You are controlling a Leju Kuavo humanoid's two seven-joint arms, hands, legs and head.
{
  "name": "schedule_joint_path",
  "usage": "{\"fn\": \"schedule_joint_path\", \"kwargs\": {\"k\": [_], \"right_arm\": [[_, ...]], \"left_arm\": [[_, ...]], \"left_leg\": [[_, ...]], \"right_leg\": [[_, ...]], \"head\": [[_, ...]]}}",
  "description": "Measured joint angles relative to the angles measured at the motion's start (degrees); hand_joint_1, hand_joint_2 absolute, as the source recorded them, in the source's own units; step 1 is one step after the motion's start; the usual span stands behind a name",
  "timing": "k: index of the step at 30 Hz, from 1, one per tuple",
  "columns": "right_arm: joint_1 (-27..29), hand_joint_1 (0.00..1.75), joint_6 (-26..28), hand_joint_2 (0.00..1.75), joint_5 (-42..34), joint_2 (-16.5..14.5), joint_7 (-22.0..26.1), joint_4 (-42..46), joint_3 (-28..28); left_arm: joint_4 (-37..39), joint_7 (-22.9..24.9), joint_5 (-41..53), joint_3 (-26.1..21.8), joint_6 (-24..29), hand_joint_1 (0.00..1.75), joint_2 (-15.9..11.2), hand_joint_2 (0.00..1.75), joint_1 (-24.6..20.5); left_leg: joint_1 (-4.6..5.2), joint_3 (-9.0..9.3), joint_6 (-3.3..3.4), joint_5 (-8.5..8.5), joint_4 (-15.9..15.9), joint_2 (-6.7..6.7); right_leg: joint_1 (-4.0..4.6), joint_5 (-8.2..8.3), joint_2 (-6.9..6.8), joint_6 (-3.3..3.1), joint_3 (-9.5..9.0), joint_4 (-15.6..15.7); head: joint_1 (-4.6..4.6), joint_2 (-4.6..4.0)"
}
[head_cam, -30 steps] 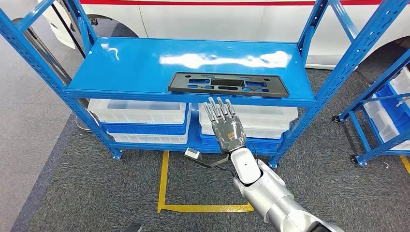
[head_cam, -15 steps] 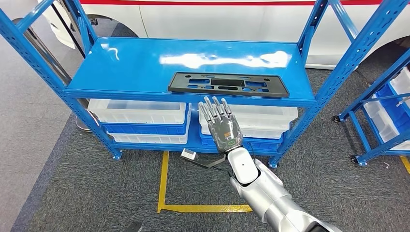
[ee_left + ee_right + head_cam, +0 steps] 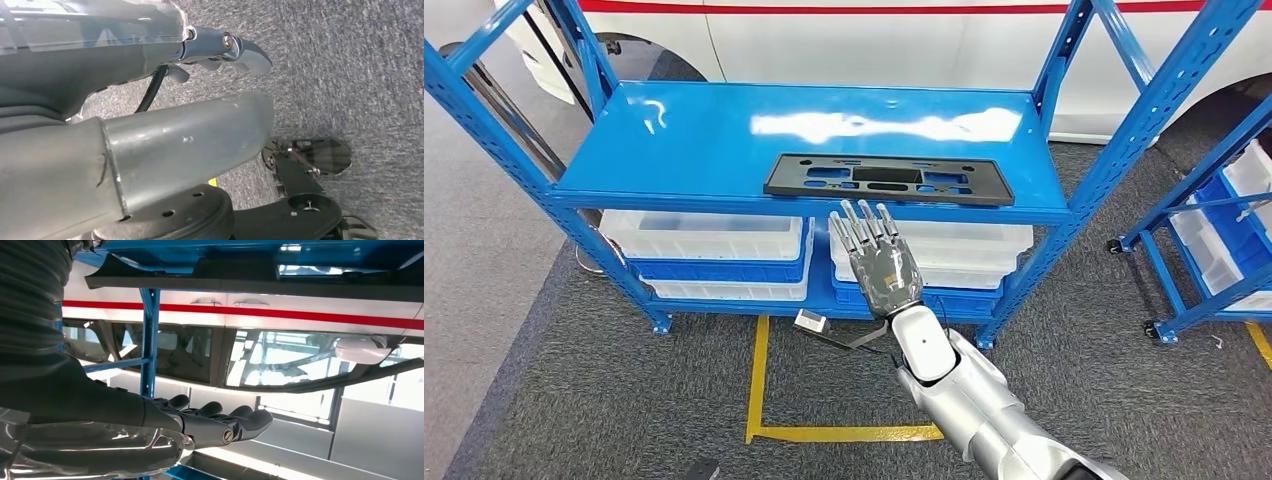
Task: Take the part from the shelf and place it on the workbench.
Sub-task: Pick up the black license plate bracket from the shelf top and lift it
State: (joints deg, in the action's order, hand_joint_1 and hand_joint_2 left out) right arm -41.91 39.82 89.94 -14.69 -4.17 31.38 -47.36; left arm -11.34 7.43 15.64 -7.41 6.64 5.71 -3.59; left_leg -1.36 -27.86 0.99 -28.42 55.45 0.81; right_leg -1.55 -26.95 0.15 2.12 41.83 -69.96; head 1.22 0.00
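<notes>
Fingers spread and empty, my right hand [image 3: 880,262] has crept closer in front of the black panel [image 3: 888,179] on the shelf [image 3: 704,140], grasp next.

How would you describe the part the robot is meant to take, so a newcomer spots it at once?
Find the blue metal shelf in front of the white vehicle. On its top deck, near the front edge, lies a flat black rectangular panel with cut-out slots, just beyond the right hand. The white bins sit one level lower.

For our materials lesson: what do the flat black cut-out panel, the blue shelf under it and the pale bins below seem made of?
Flat black cut-out panel: likely moulded plastic, matte, no glare. Blue shelf: painted metal, glossy; it mirrors bright light. Pale bins: translucent plastic, probably, with a milky look.
</notes>
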Motion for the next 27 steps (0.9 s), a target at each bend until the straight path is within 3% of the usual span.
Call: {"fn": "schedule_joint_path", "kwargs": {"k": [2, 3, 6, 8, 9, 11, 12, 13, 14, 15, 17, 18, 20, 23, 25, 27], "right_arm": [[-0.06, 0.0, 0.01, 1.75, 0.0, -0.02, 0.04, 0.02, 0.0], [-0.08, 0.0, 0.01, 1.75, -0.01, -0.05, 0.05, 0.04, 0.0], [0.0, 0.0, 0.06, 1.75, -0.03, -0.11, 0.07, 0.12, 0.0], [0.0, 0.0, 0.08, 1.75, -0.07, -0.17, 0.07, 0.15, 0.0], [-0.04, 0.0, 0.08, 1.75, -0.08, -0.22, 0.07, 0.16, 0.0], [0.02, 0.0, 0.08, 1.75, -0.09, -0.27, 0.08, 0.15, 0.0], [0.15, 0.0, 0.07, 1.75, -0.09, -0.27, 0.08, 0.14, 0.0], [0.28, 0.0, 0.07, 1.75, -0.09, -0.27, 0.09, 0.14, 0.0], [0.37, 0.0, 0.07, 1.75, -0.09, -0.27, 0.09, 0.14, 0.0], [0.4, 0.0, 0.07, 1.75, -0.09, -0.31, 0.09, 0.14, 0.0], [0.35, 0.0, 0.08, 1.75, -0.09, -0.41, 0.09, 0.15, 0.0], [0.34, 0.0, 0.09, 1.75, -0.09, -0.5, 0.13, 0.16, 0.0], [0.45, 0.0, 0.12, 1.75, -0.09, -0.62, 0.32, 0.3, 0.0], [0.65, 0.0, 0.16, 1.75, -0.31, -0.8, 0.76, 0.82, 0.0], [0.71, 0.0, 0.18, 1.75, -0.48, -0.87, 1.15, 1.06, 0.0], [1.09, 0.0, 0.18, 1.75, -0.54, -0.88, 1.52, 1.11, 0.0]], "left_arm": [[0.0, -0.09, 0.1, 0.0, 0.01, 0.0, 0.01, 0.0, -0.03], [0.0, -0.15, 0.17, 0.01, 0.03, 0.0, -0.01, 0.0, -0.07], [-0.01, -0.26, 0.44, 0.03, 0.09, 0.0, -0.04, 0.0, -0.16], [-0.01, -0.25, 0.52, 0.04, 0.13, 0.0, -0.02, 0.0, -0.22], [-0.01, -0.23, 0.54, 0.04, 0.15, 0.0, 0.01, 0.0, -0.27], [0.0, -0.15, 0.54, 0.04, 0.2, 0.0, 0.03, 0.0, -0.31], [0.0, -0.1, 0.54, 0.04, 0.22, 0.0, 0.03, 0.0, -0.26], [0.0, -0.03, 0.54, 0.04, 0.26, 0.0, 0.03, 0.0, -0.15], [0.0, 0.03, 0.54, 0.04, 0.3, 0.0, 0.03, 0.0, -0.04], [0.0, 0.1, 0.56, 0.04, 0.32, 0.0, 0.03, 0.0, 0.04], [0.02, 0.2, 0.61, 0.04, 0.33, 0.0, -0.05, 0.0, 0.09], [0.04, 0.23, 0.66, 0.04, 0.34, 0.0, -0.07, 0.0, 0.07], [0.09, 0.23, 0.75, 0.04, 0.36, 0.0, -0.1, 0.0, -0.01], [0.09, 0.21, 0.81, 0.04, 0.37, 0.0, 0.04, 0.0, -0.09], [0.09, 0.19, 0.82, 0.03, 0.39, 0.0, 0.12, 0.0, 0.0], [0.09, 0.18, 0.91, 0.02, 0.39, 0.0, 0.13, 0.0, 0.03]], "left_leg": [[-0.3, 0.43, -1.07, -1.27, 0.86, -0.04], [-0.29, 0.43, -1.53, -1.75, 1.25, -0.06], [-0.21, 0.4, -2.39, -2.47, 1.55, 0.04], [-0.37, -0.11, -2.66, -3.58, 3.2, 0.05], [-0.37, -1.33, -2.69, -4.68, 5.69, -0.02], [-0.21, -5.87, -2.53, -7.29, 13.56, -0.13], [-0.08, -8.38, -2.36, -7.94, 17.25, -0.16], [0.08, -10.31, -2.08, -7.51, 19.35, -0.17], [0.31, -11.34, -1.65, -5.86, 19.35, -0.19], [0.62, -11.29, -1.05, -3.22, 17.14, -0.24], [1.39, -9.72, 0.52, 2.02, 10.55, -0.5], [1.72, -8.95, 1.16, 3.43, 8.15, -0.63], [2.2, -8.08, 1.79, 3.65, 6.11, -0.78], [1.78, -6.32, 1.73, 3.25, 2.75, -0.54], [1.29, -5.2, 1.58, 3.22, 1.38, -0.38], [1.25, -4.61, 1.62, 2.83, 1.21, -0.41]], "right_leg": [[-0.01, 3.2, -0.37, 0.15, -2.77, 6.39], [0.13, 3.45, -0.42, -0.24, -3.63, 8.19], [0.49, 2.1, 0.02, -2.14, -3.97, 8.87], [0.46, 1.6, 0.28, -3.03, -4.33, 8.94], [0.47, 1.37, 0.33, -3.43, -4.65, 8.99], [0.77, 0.9, 0.41, -4.01, -5.25, 9.01], [1.02, 0.63, 0.52, -4.22, -5.58, 9.01], [1.3, 0.33, 0.68, -4.38, -6.0, 9.01], [1.6, -0.02, 0.89, -4.52, -6.52, 9.01], [1.89, -0.37, 1.08, -4.61, -7.11, 9.02], [2.29, -1.04, 1.34, -4.67, -8.14, 9.13], [2.3, -1.23, 1.44, -4.56, -8.37, 9.21], [2.05, -1.29, 1.53, -4.12, -8.36, 9.52], [2.1, -1.69, 1.25, -3.21, -8.24, 9.52], [2.01, -3.76, 0.77, -2.53, -6.28, 5.5], [1.52, -6.17, 0.56, -1.9, -2.29, -1.55]], "head": [[0.08, 0.0], [0.13, 0.0], [0.18, 0.0], [0.14, 0.0], [0.1, 0.0], [0.03, 0.0], [0.01, 0.0], [0.0, 0.0], [0.01, 0.0], [-0.01, 0.0], [0.08, 0.0], [0.07, 0.0], [-0.02, 0.0], [-0.12, 0.0], [-0.01, 0.0], [0.05, 0.0]]}}
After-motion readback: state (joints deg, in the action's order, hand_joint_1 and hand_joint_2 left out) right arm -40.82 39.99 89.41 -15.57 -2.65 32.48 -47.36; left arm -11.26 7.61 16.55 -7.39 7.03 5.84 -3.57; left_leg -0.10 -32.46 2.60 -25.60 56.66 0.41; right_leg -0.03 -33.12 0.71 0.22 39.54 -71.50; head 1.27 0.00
